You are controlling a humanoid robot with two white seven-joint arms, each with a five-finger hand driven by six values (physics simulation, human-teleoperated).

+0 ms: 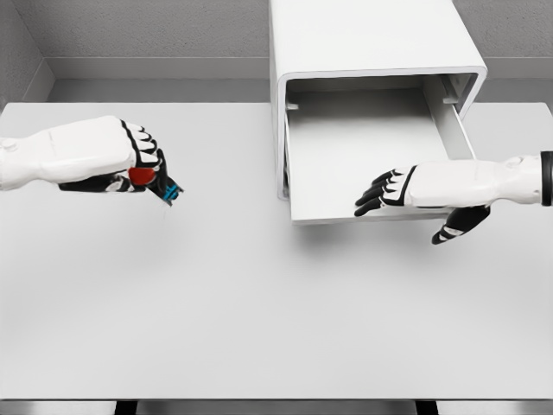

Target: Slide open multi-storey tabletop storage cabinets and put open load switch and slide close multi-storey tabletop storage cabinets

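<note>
White table (259, 328) lies broad before the drawer (363, 143), pulled out past its cabinet (371, 43).

The storage cabinet (371, 39) is a white box with rounded edges, standing at the far side of the table, right of the middle. Its drawer (363, 143) is slid out toward me, open and white inside. The load switch (154, 180) is a small part, red at one end and blue at the other, gripped in my left fingers (143, 151) above the table, well apart from the drawer.
</note>
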